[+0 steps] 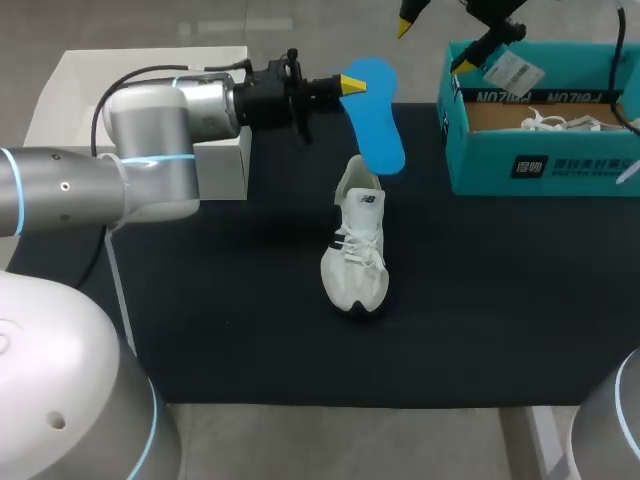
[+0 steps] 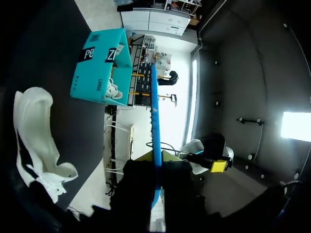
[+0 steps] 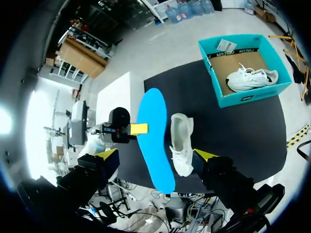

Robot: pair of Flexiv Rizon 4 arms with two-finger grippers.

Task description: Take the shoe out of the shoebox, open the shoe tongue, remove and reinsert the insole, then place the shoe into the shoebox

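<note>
Left gripper point(image 1: 350, 83) is clamped on the blue insole point(image 1: 376, 112) near one end. In the left wrist view the insole sits edge-on between the yellow tips. The insole is in the air, off the black mat point(image 1: 250, 330), and its free end hangs by the heel opening of the white sneaker point(image 1: 357, 245). The right wrist view shows it is not touching the shoe. The sneaker stands upright on the mat with its toe toward the robot, well apart from the teal shoebox point(image 1: 540, 165). A second white sneaker point(image 3: 252, 77) lies in the box. Right gripper point(image 1: 433, 45) is up by the box's far-left corner, fingers spread wide and holding nothing.
</note>
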